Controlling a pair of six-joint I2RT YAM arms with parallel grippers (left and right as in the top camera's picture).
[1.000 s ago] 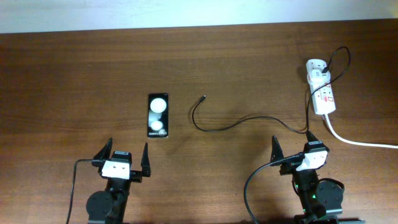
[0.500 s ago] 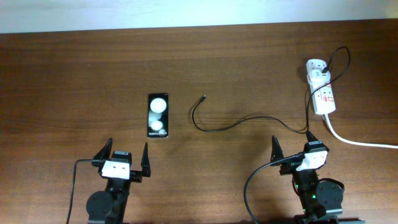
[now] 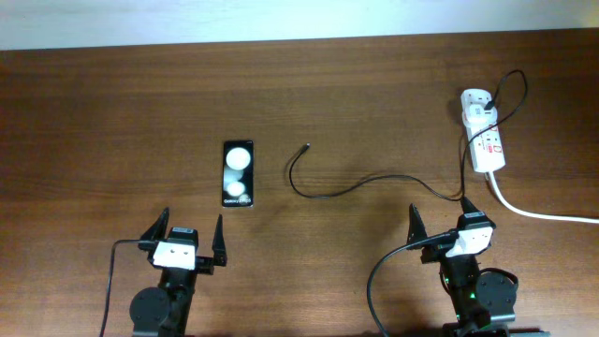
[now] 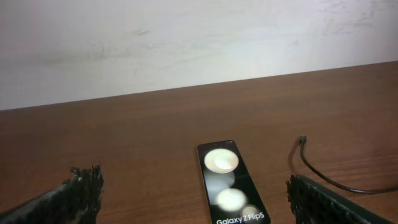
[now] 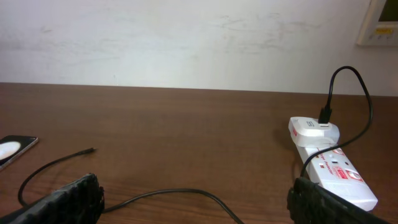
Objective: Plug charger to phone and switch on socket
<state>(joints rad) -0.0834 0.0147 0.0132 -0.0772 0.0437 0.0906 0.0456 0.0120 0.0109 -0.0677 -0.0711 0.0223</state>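
Note:
The black phone [image 3: 238, 174] lies flat on the table, two white round shapes on its face; it also shows in the left wrist view [image 4: 230, 185]. The charger cable [image 3: 346, 191] curls from its loose connector tip [image 3: 307, 147] across to the white adapter [image 3: 478, 105] plugged into the socket [image 3: 488, 140]. My left gripper [image 3: 184, 241] stands open near the front edge, just short of the phone. At the front right my right gripper [image 3: 440, 223] is open too, with the cable [image 5: 186, 193] lying on the table just beyond its fingertips and the socket [image 5: 333, 171] ahead to the right.
A thick white cord [image 3: 543, 213] runs from the socket off the right edge. A pale wall [image 4: 186, 37] rises behind the table's far edge. A white wall fitting [image 5: 379, 22] shows at the top right of the right wrist view.

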